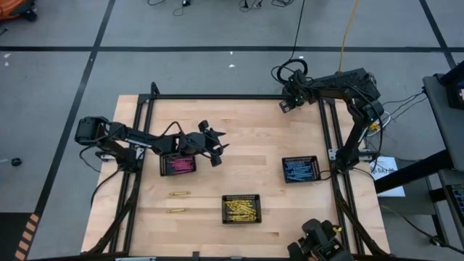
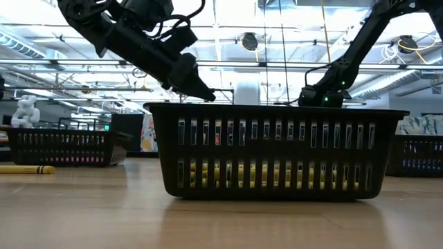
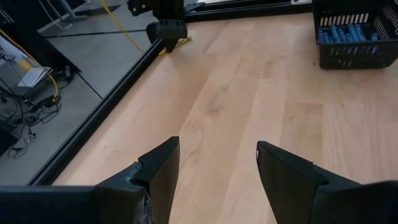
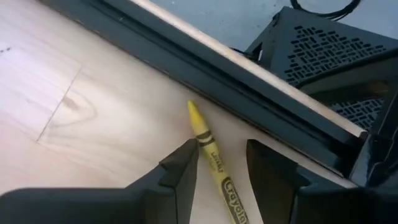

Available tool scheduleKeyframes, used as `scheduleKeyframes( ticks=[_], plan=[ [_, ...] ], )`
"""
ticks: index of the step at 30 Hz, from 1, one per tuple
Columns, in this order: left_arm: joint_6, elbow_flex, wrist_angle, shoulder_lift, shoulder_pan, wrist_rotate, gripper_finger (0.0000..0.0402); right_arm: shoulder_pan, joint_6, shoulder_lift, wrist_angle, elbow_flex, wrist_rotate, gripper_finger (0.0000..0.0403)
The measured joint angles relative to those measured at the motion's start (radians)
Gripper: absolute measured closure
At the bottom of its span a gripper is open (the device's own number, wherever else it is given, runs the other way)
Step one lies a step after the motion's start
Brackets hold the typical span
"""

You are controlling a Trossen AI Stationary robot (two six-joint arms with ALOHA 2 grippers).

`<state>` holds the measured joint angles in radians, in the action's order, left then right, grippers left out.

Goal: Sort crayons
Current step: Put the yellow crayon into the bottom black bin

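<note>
A yellow crayon (image 4: pixel 204 132) lies flat on the wood at the table's far right corner, close beside the black frame rail (image 4: pixel 236 81). My right gripper (image 4: pixel 221 148) points steeply down over it, open, one finger on each side of the crayon's middle; I cannot tell whether a finger touches it. My left gripper (image 3: pixel 217 146) hangs open and empty above the table, just right of the pink crayons' tray (image 1: pixel 178 165). Two more yellow crayons (image 1: pixel 180 193) (image 1: pixel 176 211) lie loose on the wood near the left.
A black mesh tray of blue crayons (image 1: pixel 299 169) stands at the right. A tray of yellow crayons (image 1: pixel 241 208) stands near the front middle. The black frame rail runs along the table's far edge and sides. Bare wood (image 1: pixel 246 159) lies between the trays.
</note>
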<state>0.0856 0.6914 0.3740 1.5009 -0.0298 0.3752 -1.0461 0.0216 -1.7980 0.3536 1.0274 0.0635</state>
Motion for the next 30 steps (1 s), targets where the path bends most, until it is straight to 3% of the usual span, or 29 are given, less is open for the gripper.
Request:
scheduleKeyframes(
  ticks=[6,11,14,18,25,30],
  plan=[
    [0.0,0.0,0.0,0.0,0.007,0.0,0.0187,0.016,0.063,0.022,0.089,-0.002,-0.062,0.028],
    [-0.001,0.0,-0.001,0.0,0.024,0.009,0.0187,0.016,0.131,0.015,0.131,-0.01,-0.068,0.0339],
    [0.0,0.0,-0.049,-0.013,0.06,0.089,0.0187,0.026,0.169,0.016,0.134,-0.028,-0.067,0.0388],
    [-0.033,0.001,-0.188,-0.079,0.133,0.271,0.0187,0.064,0.169,0.034,0.124,-0.041,-0.048,0.0394],
    [-0.188,0.001,-0.426,-0.193,0.257,0.477,0.0187,0.263,0.106,0.208,0.105,-0.051,-0.079,0.0401],
    [-0.327,0.001,-0.581,-0.243,0.335,0.593,0.0187,0.502,0.01,0.372,0.017,-0.099,-0.071,0.0401]
  ],
)
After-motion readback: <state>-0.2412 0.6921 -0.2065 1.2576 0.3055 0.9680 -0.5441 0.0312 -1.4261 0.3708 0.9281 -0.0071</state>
